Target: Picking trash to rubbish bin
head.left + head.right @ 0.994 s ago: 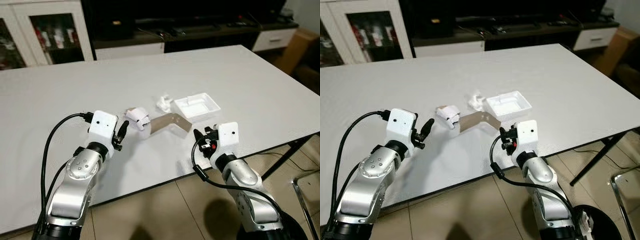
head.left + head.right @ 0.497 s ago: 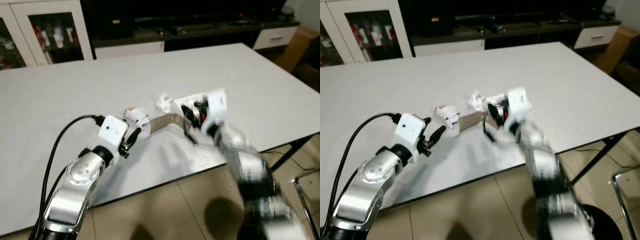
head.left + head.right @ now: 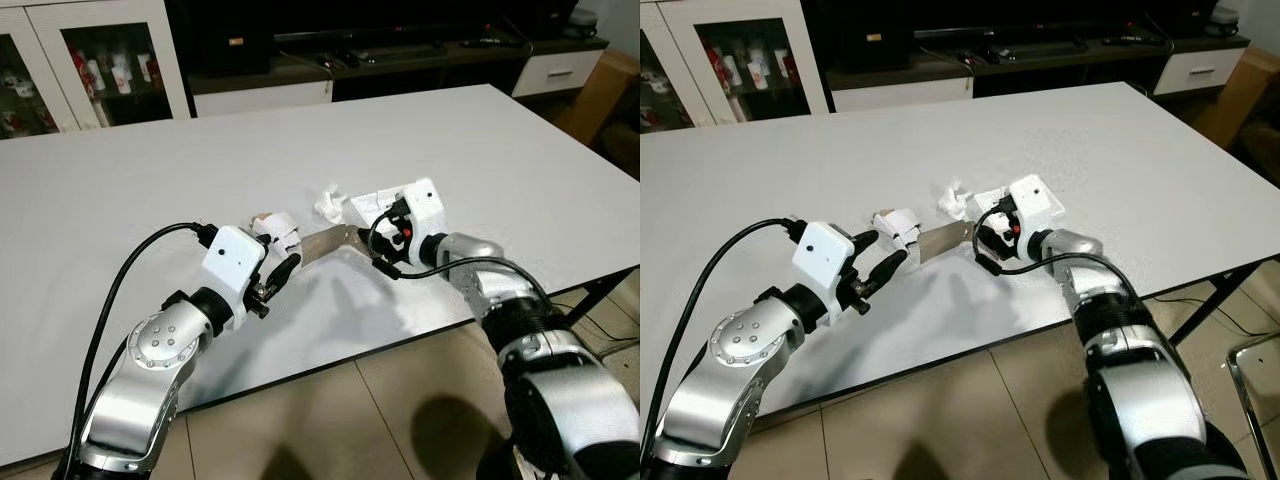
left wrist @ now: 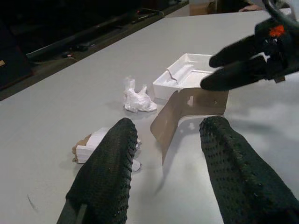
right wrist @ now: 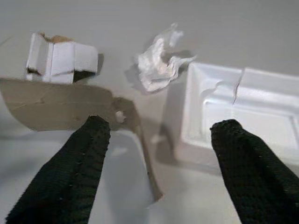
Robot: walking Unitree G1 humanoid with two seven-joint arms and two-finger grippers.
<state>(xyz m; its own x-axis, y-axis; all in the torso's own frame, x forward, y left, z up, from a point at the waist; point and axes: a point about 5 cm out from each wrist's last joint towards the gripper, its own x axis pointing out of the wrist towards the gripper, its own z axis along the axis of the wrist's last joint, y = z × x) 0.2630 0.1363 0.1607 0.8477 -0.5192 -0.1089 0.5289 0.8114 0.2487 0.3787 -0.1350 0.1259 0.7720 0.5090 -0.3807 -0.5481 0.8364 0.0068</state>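
Four pieces of trash lie mid-table: a torn white box piece (image 3: pixel 276 226), a bent brown cardboard strip (image 3: pixel 325 243), a crumpled tissue (image 3: pixel 328 203) and a white foam tray (image 5: pixel 243 107). My left gripper (image 3: pixel 278 256) is open, low over the table just in front of the box piece, with its fingertips (image 4: pixel 124 127) pointing at the strip (image 4: pixel 187 107). My right gripper (image 3: pixel 376 245) is open too. It hovers over the strip's far end, beside the tray, and hides part of the tray from the head views. Neither gripper holds anything.
The white table (image 3: pixel 120 180) ends at a front edge (image 3: pixel 330 362) close to my arms, with tiled floor below. A dark TV cabinet (image 3: pixel 300 50) and a glass cupboard (image 3: pixel 90 60) stand behind. A brown carton (image 3: pixel 612 85) stands at the right.
My right arm has moved forward from near the table's front edge to above the cardboard strip and tray. The left gripper has moved right, toward the box piece.
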